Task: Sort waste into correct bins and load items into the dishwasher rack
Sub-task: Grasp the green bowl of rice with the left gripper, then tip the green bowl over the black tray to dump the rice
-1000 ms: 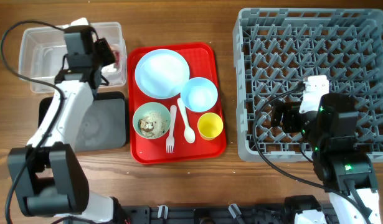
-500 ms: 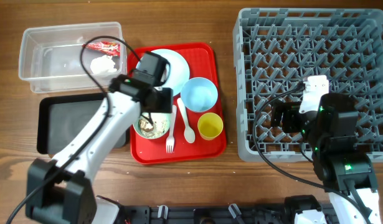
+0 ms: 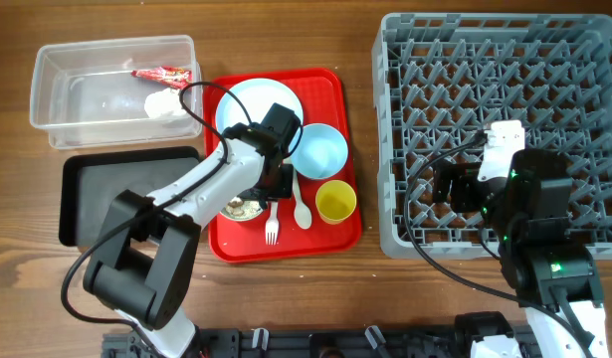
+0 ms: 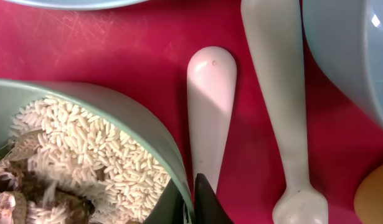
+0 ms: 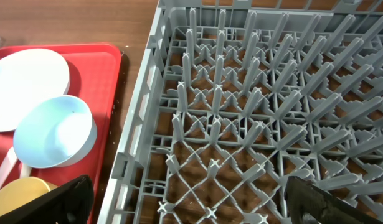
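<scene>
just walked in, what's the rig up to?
The left gripper is down at the rim of the pale green bowl on the red tray; it is clamped. The bowl holds food scraps, mostly rice. The red wrapper and napkin lie in the clear tub. The right gripper hangs open over the dishwasher rack, nothing loaded yet.

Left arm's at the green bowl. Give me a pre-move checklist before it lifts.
1. Left gripper straddles green bowl rim: ok.
2. Jaws shut on rim: ok.
3. Food scraps inside bowl: ok.
4. Fork handle clear of gripper: cannot tell, it lies right beside the rim.
5. Black tray bare for scraps: ok.
6. Wrapper and napkin in clear tub: ok.
</scene>
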Available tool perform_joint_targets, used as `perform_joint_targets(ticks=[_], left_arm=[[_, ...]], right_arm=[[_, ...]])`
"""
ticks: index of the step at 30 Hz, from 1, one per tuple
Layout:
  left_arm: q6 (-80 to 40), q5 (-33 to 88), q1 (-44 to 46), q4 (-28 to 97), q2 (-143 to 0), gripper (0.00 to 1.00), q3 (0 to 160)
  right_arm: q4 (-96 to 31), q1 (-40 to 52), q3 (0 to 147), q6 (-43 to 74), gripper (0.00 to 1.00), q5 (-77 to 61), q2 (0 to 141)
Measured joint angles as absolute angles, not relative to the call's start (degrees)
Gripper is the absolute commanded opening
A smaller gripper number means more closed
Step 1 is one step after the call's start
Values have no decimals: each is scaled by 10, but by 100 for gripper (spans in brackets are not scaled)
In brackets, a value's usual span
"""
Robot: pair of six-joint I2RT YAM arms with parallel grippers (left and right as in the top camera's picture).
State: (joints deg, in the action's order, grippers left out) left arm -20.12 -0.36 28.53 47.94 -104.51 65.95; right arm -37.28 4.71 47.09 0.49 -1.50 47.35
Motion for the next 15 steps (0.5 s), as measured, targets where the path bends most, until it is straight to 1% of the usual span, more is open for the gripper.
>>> perform_joint_targets(ticks=[5,10,11,12,15], left_arm=[[-201,-8,285,508,-1032,4,667],[-192,14,262,548,-938,4,689],[-182,23,218,558,-879,4,697],[-170,36,193,558,-858,4,700],[-99,161,59,564,-843,4,700]], right_arm=[[-373,47,471,5,100,-15,474],[-373,47,471,5,100,-15,474],[-373,47,471,5,100,-15,474],[-373,47,471,5,100,-15,474],[-373,47,471,5,100,-15,474]])
